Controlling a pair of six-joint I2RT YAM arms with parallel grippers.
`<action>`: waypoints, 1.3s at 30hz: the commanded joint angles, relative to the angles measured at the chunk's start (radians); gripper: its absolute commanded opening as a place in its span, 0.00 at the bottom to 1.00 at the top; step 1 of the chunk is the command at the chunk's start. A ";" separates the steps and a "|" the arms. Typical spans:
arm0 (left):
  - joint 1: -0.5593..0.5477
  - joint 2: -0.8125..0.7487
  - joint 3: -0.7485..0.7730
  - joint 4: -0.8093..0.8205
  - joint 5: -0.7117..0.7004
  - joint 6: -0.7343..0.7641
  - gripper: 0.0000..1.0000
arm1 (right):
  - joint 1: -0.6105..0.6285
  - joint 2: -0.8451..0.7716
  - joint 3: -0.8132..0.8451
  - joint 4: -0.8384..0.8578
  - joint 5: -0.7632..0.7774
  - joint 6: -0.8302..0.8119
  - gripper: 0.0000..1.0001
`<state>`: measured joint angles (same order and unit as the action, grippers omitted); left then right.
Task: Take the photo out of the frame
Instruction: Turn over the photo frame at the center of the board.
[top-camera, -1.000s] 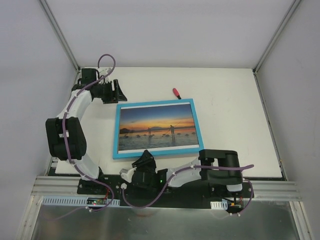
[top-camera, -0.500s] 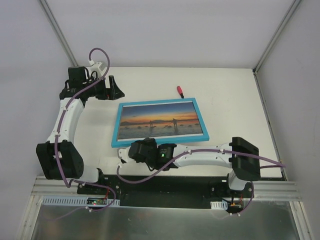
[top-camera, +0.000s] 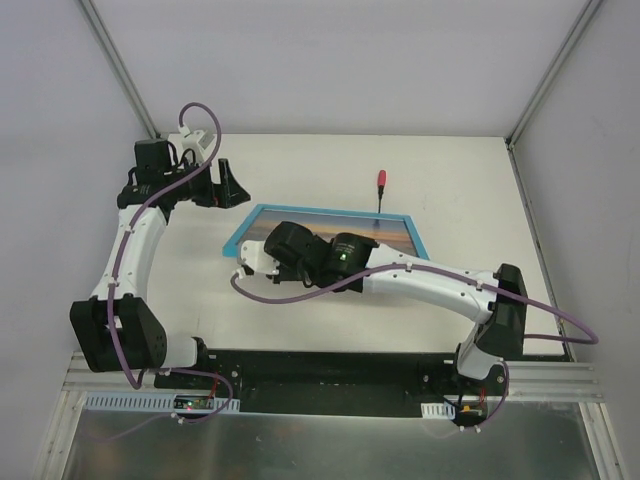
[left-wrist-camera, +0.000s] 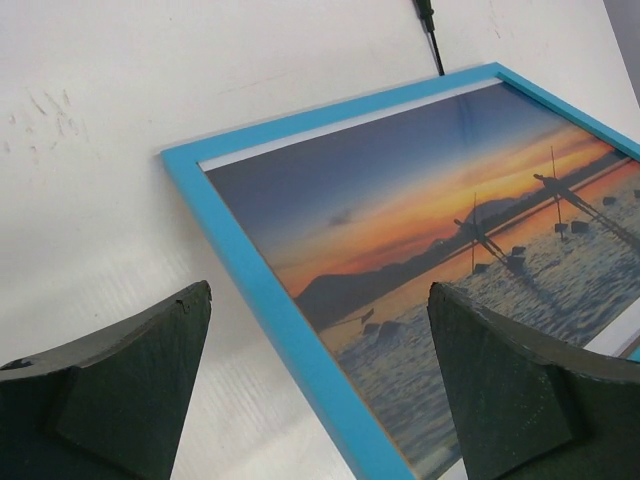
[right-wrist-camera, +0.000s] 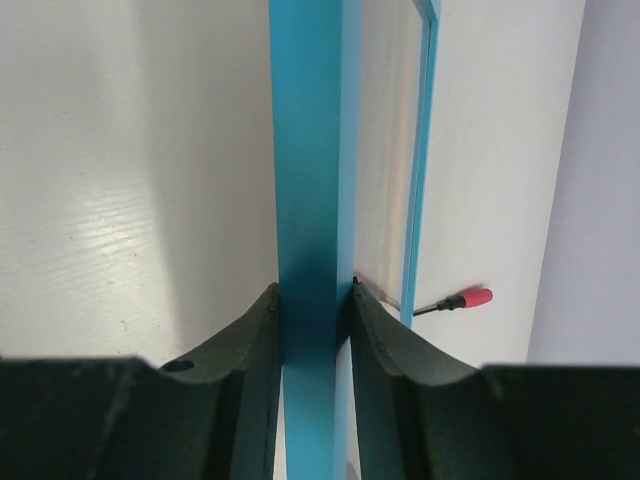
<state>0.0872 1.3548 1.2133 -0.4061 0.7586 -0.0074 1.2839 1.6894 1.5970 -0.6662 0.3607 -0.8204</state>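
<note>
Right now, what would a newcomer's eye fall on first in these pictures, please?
The turquoise frame with its orange sunset photo stands out mid-table, tilted up at the near edge, where the right arm's jaws pinch it. The left arm's jaws hang open by its far-left corner, and a red-handled screwdriver lies behind.

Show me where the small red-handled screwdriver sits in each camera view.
Top external: small red-handled screwdriver upper centre, just beyond the turquoise-blue picture frame.
Left wrist: only its dark shaft, top edge.
Right wrist: its red handle, lower right.
Shared landmark: the frame's far edge.
</note>
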 joint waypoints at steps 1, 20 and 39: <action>0.014 -0.055 -0.009 0.012 0.051 0.026 0.88 | -0.055 -0.037 0.133 -0.059 -0.074 0.076 0.01; 0.046 -0.082 -0.043 0.027 0.122 0.021 0.89 | -0.328 0.119 0.437 -0.210 -0.308 0.332 0.00; 0.054 -0.105 -0.054 0.058 0.225 0.011 0.90 | -0.347 0.055 0.478 -0.135 -0.135 0.268 0.00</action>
<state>0.1440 1.2842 1.1839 -0.2890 0.8917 -0.0170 0.9421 1.8317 2.0361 -0.9554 0.0566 -0.5854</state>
